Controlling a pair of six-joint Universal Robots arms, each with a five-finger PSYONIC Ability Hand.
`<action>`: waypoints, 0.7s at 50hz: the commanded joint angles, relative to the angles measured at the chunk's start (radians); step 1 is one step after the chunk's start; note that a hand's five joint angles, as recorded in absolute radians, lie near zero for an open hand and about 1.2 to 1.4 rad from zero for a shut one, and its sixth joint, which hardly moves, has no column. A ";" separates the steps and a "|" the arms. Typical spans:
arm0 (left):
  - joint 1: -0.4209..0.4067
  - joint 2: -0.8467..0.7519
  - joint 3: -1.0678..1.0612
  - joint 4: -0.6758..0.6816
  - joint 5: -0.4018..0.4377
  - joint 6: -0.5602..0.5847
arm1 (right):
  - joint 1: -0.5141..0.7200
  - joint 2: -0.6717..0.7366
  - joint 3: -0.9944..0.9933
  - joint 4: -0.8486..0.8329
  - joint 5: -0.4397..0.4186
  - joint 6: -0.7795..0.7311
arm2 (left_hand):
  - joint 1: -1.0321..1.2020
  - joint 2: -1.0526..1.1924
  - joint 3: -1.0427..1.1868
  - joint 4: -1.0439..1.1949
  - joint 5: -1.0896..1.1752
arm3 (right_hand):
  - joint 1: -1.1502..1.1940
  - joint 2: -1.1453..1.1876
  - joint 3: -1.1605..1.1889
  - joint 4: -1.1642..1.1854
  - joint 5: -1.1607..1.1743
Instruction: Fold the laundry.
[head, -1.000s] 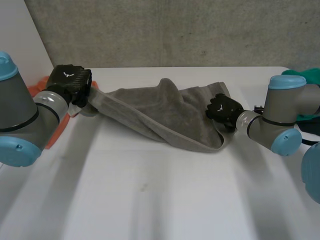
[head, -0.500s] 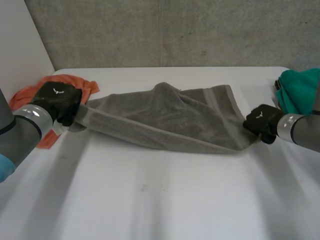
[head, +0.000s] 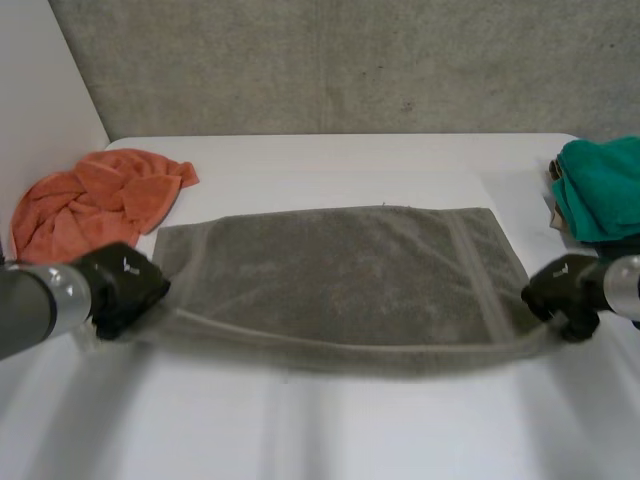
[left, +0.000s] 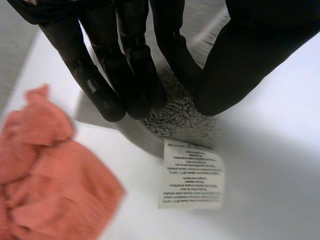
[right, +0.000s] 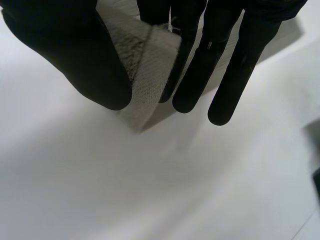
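Because a clean first fold needs a flat sheet, I hold the grey towel (head: 330, 270) stretched wide across the middle of the white table (head: 330, 425), its near edge taut between my hands. My left hand (head: 122, 292) pinches the near corner by the care label (left: 191, 173) between thumb and fingers; my right hand (head: 563, 292) pinches the opposite near corner likewise. The orange cloth (head: 95, 195) and teal cloth (head: 600, 180) lie at the table's far sides, out of the way.
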 joint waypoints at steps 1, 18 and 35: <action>-0.038 -0.148 0.221 0.123 -0.037 -0.109 | 0.045 0.102 -0.179 -0.111 0.001 0.245 | 0.253 0.199 0.210 0.202 0.233 | 0.260 0.217 0.211 0.205 0.227; -0.145 -0.545 0.790 0.106 -0.199 -0.279 | 0.154 0.349 -0.538 -0.444 0.199 0.514 | 0.253 0.199 0.210 0.202 0.233 | 0.260 0.217 0.211 0.205 0.227; -0.132 -0.464 0.691 0.049 -0.227 -0.388 | 0.183 0.391 -0.522 -0.447 0.205 0.503 | -0.821 -0.875 -0.864 -0.872 -0.841 | 0.260 0.217 0.211 0.205 0.227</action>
